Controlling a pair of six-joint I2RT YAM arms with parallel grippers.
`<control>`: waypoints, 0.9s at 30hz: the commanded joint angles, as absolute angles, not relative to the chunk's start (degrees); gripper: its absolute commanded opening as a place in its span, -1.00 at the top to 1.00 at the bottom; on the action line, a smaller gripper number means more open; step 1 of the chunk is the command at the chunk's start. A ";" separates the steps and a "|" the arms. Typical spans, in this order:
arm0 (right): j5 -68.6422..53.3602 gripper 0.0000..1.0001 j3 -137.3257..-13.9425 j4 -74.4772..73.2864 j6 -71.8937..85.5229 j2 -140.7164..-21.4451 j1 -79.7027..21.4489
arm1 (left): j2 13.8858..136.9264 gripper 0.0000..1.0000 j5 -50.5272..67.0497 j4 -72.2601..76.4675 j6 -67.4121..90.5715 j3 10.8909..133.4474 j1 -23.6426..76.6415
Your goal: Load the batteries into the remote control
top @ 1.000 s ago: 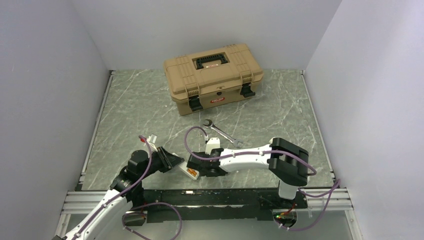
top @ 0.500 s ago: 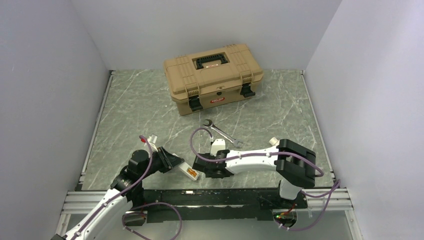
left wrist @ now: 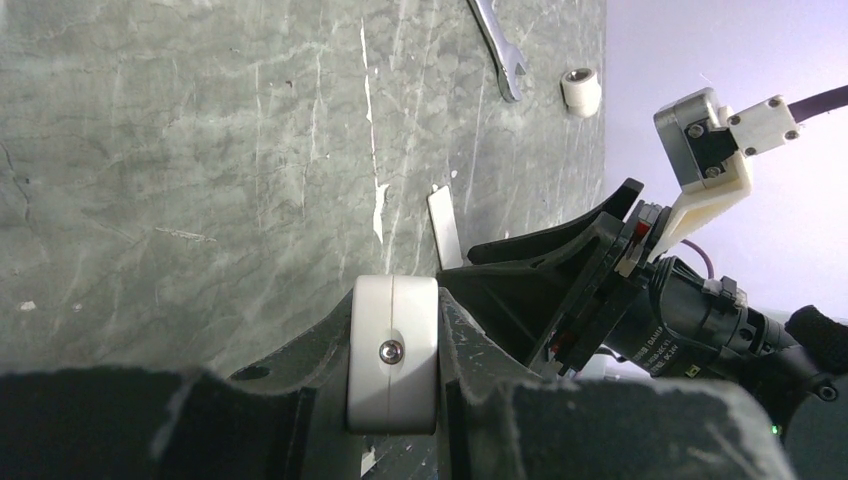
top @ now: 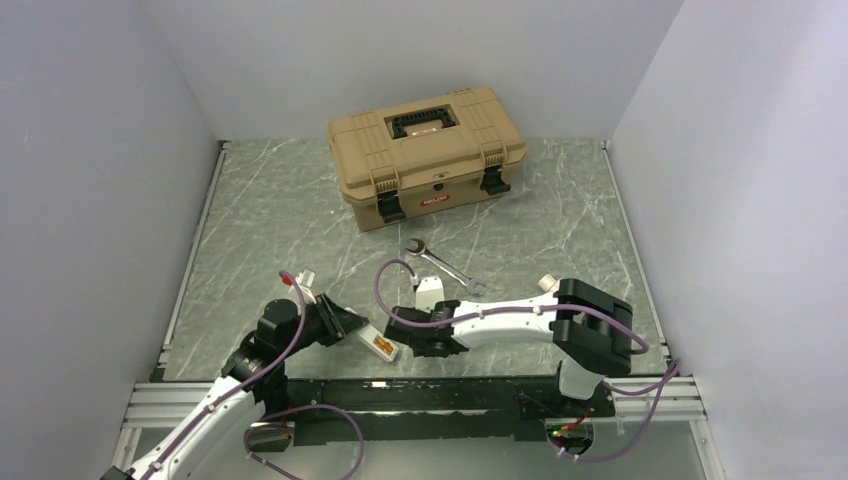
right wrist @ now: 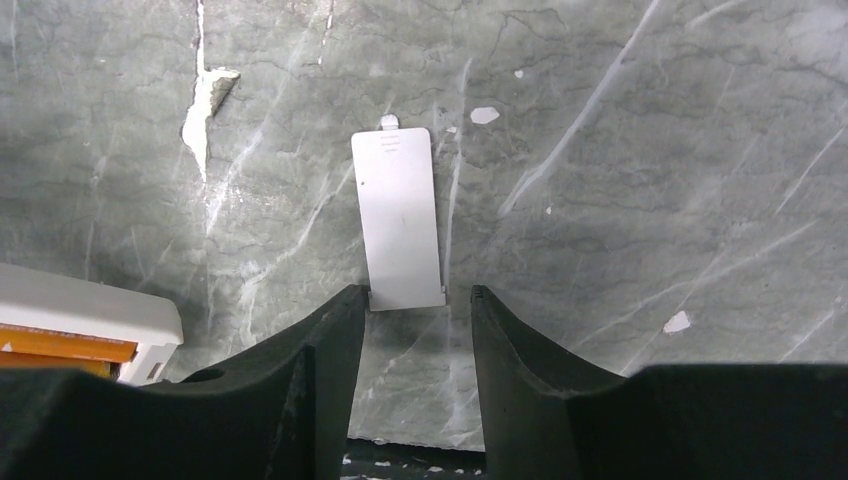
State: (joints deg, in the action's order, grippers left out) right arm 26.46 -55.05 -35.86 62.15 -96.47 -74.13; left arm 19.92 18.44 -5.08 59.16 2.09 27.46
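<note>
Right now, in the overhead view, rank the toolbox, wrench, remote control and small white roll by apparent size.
1. toolbox
2. wrench
3. remote control, partly hidden in the left claw, so its place against the wrench is unsure
4. small white roll

1. The remote control [top: 378, 345] is a slim white bar with its orange-brown recess showing on top. It is held off the table near the table's near edge, one end clamped in the left gripper [left wrist: 392, 332].
2. Its thin white cover plate [right wrist: 398, 220] lies flat just beside it.
</note>
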 commanded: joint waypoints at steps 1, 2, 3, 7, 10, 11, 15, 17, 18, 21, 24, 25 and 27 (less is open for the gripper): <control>25.65 0.08 -51.87 -36.98 57.45 -97.03 -74.20 | 20.67 0.98 19.92 -1.57 59.14 2.69 27.11; 25.46 0.09 -51.59 -36.74 57.12 -96.71 -74.18 | 20.80 0.98 19.97 -1.45 59.15 2.64 27.15; 25.22 0.10 -51.34 -36.35 57.03 -96.42 -74.17 | 20.95 0.98 19.98 -1.40 59.15 2.68 27.16; 23.34 0.17 -49.83 -34.00 56.70 -95.41 -74.18 | 20.92 0.98 19.95 -1.51 59.06 2.77 27.12; 22.41 0.24 -49.49 -33.36 56.81 -95.64 -74.22 | 20.60 0.98 19.86 -1.81 59.06 2.79 27.06; 22.19 0.26 -49.44 -33.32 56.78 -95.82 -74.19 | 20.53 0.98 19.86 -1.80 59.18 2.67 27.07; 22.19 0.32 -49.39 -33.98 57.12 -96.47 -74.15 | 20.26 0.98 19.91 -1.84 59.33 2.55 27.07; 22.51 0.35 -49.26 -34.44 57.20 -96.45 -74.18 | 20.21 0.98 19.87 -1.99 59.33 2.55 27.07; 22.81 0.37 -49.22 -34.76 57.26 -96.38 -74.26 | 20.14 0.98 19.86 -1.95 59.39 2.55 27.07; 24.06 0.46 -49.02 -35.69 57.42 -95.56 -74.31 | 20.19 0.98 19.84 -1.58 59.61 2.23 27.04; 25.20 0.48 -48.87 -36.72 57.29 -94.20 -74.35 | 20.67 0.98 20.02 -0.61 59.93 1.95 27.06; 25.61 0.48 -48.80 -37.07 57.32 -93.68 -74.35 | 20.88 0.98 20.18 -0.50 59.94 1.87 27.07; 26.21 0.48 -48.46 -37.17 57.05 -91.93 -74.36 | 21.29 0.98 20.43 0.31 60.03 1.77 27.05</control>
